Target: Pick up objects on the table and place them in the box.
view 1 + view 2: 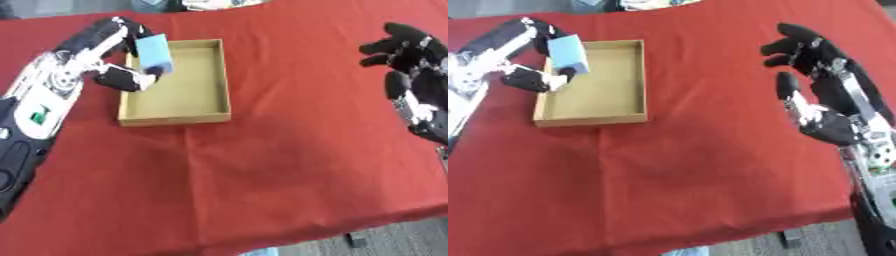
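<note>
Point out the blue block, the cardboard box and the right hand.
blue block (156,53), left eye view, on its front face, held in the left hand.
cardboard box (175,119), left eye view, on its near wall.
right hand (826,95), right eye view, on the palm.

1. I think I am working in a lab or a test room, not in a home.
2. The table (289,165) is covered with a plain red cloth (710,170), like a prepared stand for trials.
3. Under the near edge I see a grey floor (394,240), bare and hard.
4. On the cloth stands only a shallow cardboard box (179,117).
</note>
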`<state>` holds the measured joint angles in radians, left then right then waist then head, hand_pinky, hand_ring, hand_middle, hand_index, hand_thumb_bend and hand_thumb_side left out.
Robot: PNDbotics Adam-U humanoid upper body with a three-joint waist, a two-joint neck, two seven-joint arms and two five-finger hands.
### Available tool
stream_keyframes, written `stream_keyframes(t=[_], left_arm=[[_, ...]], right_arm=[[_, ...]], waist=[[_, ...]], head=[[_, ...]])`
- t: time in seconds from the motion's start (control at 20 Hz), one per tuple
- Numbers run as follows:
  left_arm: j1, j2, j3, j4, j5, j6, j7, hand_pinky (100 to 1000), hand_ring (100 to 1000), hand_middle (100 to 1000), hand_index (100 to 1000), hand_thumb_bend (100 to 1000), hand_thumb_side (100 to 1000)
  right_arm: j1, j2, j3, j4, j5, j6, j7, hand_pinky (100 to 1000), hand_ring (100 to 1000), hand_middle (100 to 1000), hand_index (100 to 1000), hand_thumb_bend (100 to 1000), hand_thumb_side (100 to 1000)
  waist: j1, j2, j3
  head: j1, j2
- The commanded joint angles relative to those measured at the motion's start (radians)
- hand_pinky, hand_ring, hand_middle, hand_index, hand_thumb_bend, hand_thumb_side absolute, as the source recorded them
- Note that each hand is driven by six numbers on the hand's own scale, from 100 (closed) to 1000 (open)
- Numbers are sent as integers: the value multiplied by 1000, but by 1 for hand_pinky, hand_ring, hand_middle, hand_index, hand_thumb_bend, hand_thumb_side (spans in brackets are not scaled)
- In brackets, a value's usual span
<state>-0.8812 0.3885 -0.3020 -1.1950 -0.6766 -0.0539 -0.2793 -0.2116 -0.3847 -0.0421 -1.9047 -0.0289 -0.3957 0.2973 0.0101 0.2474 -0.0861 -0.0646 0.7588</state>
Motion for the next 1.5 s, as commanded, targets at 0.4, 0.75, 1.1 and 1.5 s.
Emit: stream_keyframes(t=[0.4, 0.75, 1.1, 1.5], left_arm=[[-39, -40, 42, 119, -148, -66, 92, 731, 769, 729, 814, 503, 518], [8, -8, 54, -2, -35, -45, 93, 750, 800, 775, 822, 626, 722], [79, 63, 62, -235, 134, 0, 31, 747, 803, 778, 810, 564, 695], [226, 143, 98, -481, 282, 63, 6, 726, 786, 743, 784, 484, 693]], right_arm=[[-13, -13, 0, -5, -12, -4, 8, 736, 812, 705, 933, 100, 491], [-11, -12, -2, -4, -11, -2, 8, 736, 812, 705, 933, 100, 492], [-8, -14, -6, -3, -7, -1, 5, 736, 811, 695, 933, 100, 492], [-9, -15, -10, -3, -3, -1, 1, 736, 811, 699, 933, 100, 491]], waist=[[-5, -15, -8], [-3, -18, 6], [-2, -19, 23], [-3, -16, 44]], head=[[-1, -8], [-6, -5], [-11, -4], [-22, -7]])
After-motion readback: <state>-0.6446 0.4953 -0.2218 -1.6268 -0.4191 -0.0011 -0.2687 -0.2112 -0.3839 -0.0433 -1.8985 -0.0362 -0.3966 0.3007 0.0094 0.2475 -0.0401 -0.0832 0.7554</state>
